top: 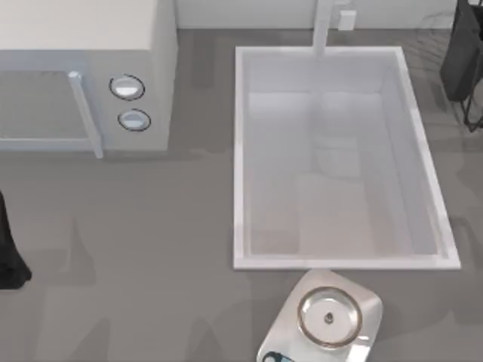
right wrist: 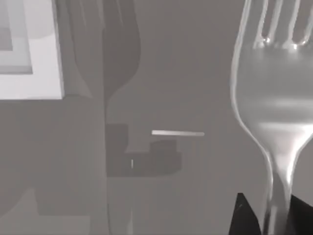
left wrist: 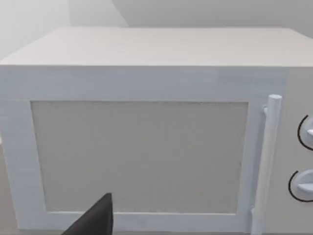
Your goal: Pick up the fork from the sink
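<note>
The fork (right wrist: 274, 112) hangs close in the right wrist view, tines pointing away, its thin handle running down between two dark fingertips (right wrist: 242, 220). My right gripper (right wrist: 271, 223) is shut on that handle, above the grey counter and beside a corner of the sink's pale rim (right wrist: 34, 68). In the top view the sink (top: 339, 263) is a large light-grey basin with a bare flat bottom, and a dark rack (top: 464, 56) is at the far right edge, beyond the basin's right rim. My left arm (top: 9, 256) is parked at the left edge, and its gripper (left wrist: 95, 223) faces the microwave door.
A white microwave (top: 83, 75) with two knobs (top: 127, 87) and an upright door handle (left wrist: 266, 161) stands at the back left. A thin tap (top: 324, 26) rises behind the sink. A silvery square base with a round ringed top (top: 328, 317) sits in front of the sink.
</note>
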### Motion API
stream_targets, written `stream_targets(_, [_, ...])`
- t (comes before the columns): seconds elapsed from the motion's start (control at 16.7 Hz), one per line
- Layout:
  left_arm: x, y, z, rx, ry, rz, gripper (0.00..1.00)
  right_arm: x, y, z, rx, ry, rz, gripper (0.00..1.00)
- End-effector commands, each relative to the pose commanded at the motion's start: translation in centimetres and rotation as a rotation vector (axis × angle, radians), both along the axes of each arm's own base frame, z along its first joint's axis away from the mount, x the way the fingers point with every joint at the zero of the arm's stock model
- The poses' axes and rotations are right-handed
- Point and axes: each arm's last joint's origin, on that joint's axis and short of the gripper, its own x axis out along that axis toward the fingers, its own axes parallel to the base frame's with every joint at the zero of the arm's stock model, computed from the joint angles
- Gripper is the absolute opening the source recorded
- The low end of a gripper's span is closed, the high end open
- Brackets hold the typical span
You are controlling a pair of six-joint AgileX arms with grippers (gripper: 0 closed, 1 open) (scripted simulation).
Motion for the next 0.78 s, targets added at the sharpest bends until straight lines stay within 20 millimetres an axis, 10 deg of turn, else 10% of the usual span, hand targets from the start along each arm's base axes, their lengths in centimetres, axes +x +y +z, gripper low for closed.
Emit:
stream_targets(0.48, [0.0,0.0,0.0,0.0,0.0,0.0,1.0,-0.6,0.0,-3.0,0.001,0.018,-0.001,0.0])
stream_targets(0.78, [0.0,0.0,0.0,0.0,0.0,0.0,1.0,-0.6,0.0,-3.0,0.001,0.018,-0.001,0.38])
